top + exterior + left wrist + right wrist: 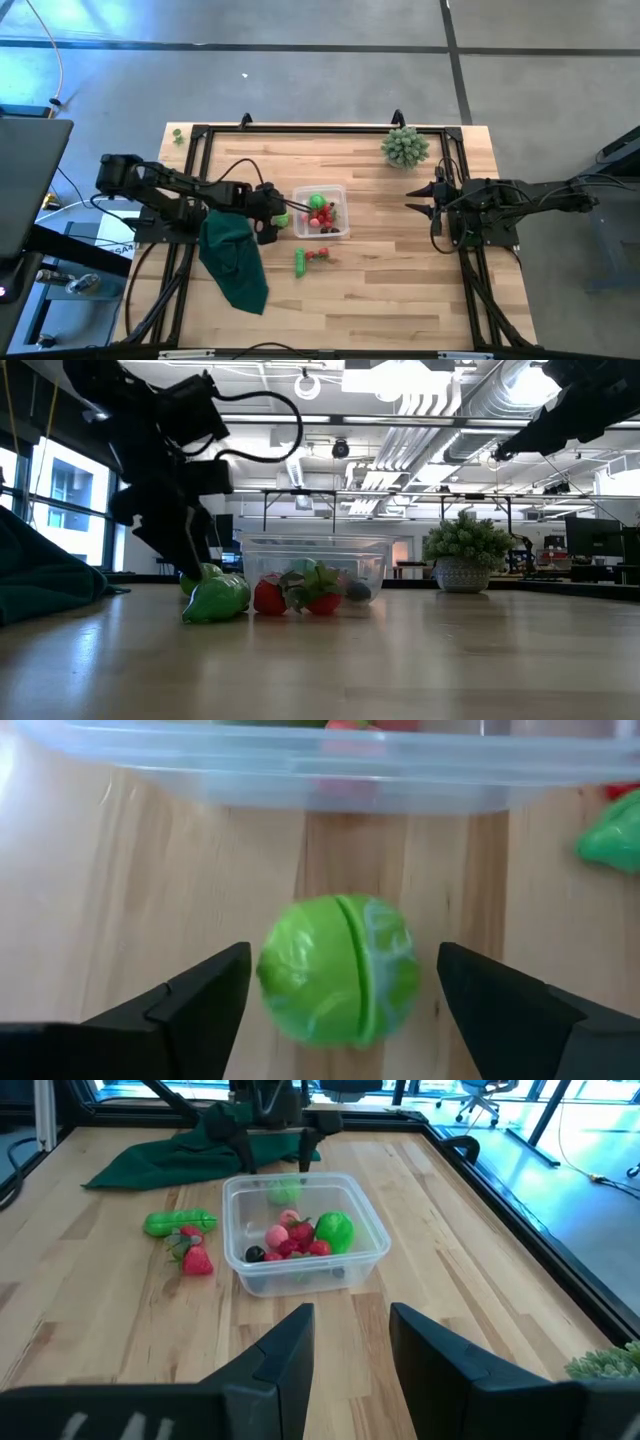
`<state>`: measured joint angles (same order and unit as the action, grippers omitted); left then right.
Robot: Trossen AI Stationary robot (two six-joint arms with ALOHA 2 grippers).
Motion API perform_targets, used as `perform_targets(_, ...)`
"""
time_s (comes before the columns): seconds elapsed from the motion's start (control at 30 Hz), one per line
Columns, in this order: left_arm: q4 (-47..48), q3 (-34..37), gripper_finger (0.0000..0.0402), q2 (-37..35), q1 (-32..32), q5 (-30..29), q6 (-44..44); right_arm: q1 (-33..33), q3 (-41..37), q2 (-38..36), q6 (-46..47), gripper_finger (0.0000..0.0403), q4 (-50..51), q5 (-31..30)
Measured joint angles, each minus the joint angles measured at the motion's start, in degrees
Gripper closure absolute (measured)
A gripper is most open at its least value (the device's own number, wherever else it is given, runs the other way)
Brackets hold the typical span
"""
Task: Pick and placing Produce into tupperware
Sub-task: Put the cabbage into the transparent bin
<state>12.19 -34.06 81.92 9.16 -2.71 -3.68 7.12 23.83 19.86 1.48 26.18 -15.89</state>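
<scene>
We see our left gripper [340, 995] low beside the tupperware [340, 232], fingers wide around a round green produce piece [338, 970] lying on the table outside its wall. We judge a pickup is beginning; next, closing and lifting. Our right gripper [350, 1345] waits apart, fingers narrowly parted, empty.

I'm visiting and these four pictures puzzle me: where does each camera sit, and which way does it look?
High view: above the table, looking straight down; both arms show.
Low view: at tabletop height, looking across at the tupperware; an arm reaches down beside it.
Left wrist view: on the left arm, facing a green ball between the open left gripper.
Right wrist view: on the right arm, past the right gripper.
All four share the tupperware.
</scene>
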Motion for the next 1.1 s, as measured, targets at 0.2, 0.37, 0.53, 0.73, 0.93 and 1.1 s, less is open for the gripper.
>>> perform_targets(0.2, -2.27, 0.07, 0.0094, 2.29, 0.33, 0.35, 0.30, 0.00, 0.00, 0.00, 0.00, 0.0279, 0.15, -0.01)
perform_targets(0.37, -2.21, 0.04, 0.0094, 2.42, 0.33, 0.22, 0.47, 0.00, 0.00, 0.00, 0.00, 0.0279, 0.21, 0.01)
perform_targets(0.53, -2.13, 0.04, 0.0109, 2.42, 0.33, -0.19, 0.22, 0.01, 0.00, 0.00, -0.01, 0.0279, 0.21, 0.01)
perform_targets(0.73, -2.22, 0.00, 0.0146, 2.39, 0.33, -0.54, -0.60, -0.01, 0.00, 0.00, 0.00, 0.0279, 0.21, 0.00)
perform_targets(0.93, -2.24, 0.00, 0.0162, 2.37, 0.33, -0.74, -0.64, 0.00, 0.00, 0.00, -0.01, 0.0279, 0.23, -0.01)
perform_targets(1.1, -2.17, 0.00, 0.0157, 2.37, 0.33, -0.75, -0.66, -0.01, 0.00, 0.00, -0.02, 0.0279, 0.25, -0.01)
